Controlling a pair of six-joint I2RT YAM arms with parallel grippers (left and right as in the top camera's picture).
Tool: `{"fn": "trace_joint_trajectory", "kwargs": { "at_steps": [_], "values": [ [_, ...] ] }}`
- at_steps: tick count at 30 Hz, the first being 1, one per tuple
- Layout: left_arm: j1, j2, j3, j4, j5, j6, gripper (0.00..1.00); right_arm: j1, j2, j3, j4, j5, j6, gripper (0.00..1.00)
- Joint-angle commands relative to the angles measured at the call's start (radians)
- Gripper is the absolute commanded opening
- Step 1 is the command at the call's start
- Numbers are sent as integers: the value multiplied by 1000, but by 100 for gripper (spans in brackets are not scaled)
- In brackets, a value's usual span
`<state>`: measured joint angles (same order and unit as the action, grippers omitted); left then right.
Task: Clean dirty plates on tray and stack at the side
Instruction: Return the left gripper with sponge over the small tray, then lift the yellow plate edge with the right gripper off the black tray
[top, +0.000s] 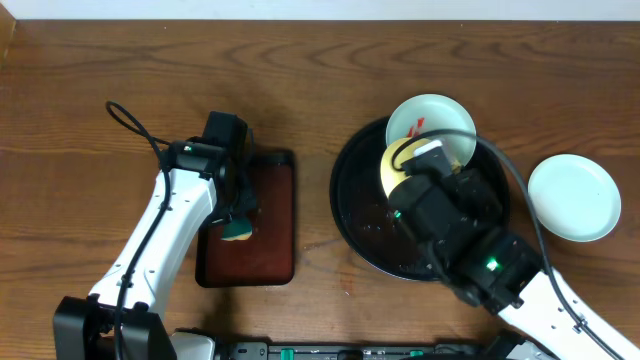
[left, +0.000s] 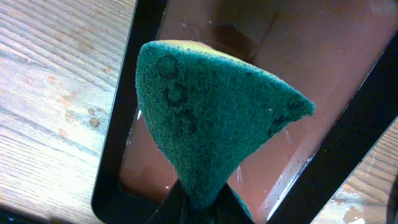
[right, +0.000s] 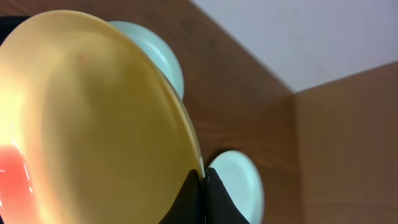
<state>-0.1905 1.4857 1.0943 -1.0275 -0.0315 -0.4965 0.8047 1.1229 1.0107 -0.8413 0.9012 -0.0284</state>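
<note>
Sponge (left: 211, 118), green scouring face up and yellow beneath, fills the left wrist view. The left hand (left: 200, 210) pinches it at one corner above the small red-brown tray (top: 275, 255), which sits on the bench (top: 80, 70) left of its middle, toward the near edge. Held so, the sponge looks floppy, and I judge it may fold or twist free once pressed on a plate.

Right of the middle lies the black tray (top: 365, 235). Over it the right hand (right: 204, 194) pinches the rim of the yellow plate (right: 81, 118), which is tipped up on edge with a red blur low on its face. That thin rim grip is the main risk: a push from the sponge could swing the plate or slip it down onto the tray or the red-streaked pale plate (top: 425, 122) at the tray's far rim. A third plate (top: 573, 197), pale and clean-looking, rests on the bench toward the right edge.

No brand, label or writing is readable; faint ring marks on the sponge spell nothing.
</note>
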Motion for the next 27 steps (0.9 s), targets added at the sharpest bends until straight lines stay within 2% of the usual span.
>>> {"fn": "trace_joint_trajectory", "kwargs": {
  "at_steps": [1, 8, 27],
  "values": [
    [4, 5, 0, -2, 2, 11, 8, 69, -5, 18, 2, 177, -38, 1],
    [4, 5, 0, -2, 2, 11, 8, 154, -5, 18, 3, 297, -58, 1],
    [4, 5, 0, -2, 2, 11, 8, 172, -5, 18, 8, 303, -135, 1]
  ]
}}
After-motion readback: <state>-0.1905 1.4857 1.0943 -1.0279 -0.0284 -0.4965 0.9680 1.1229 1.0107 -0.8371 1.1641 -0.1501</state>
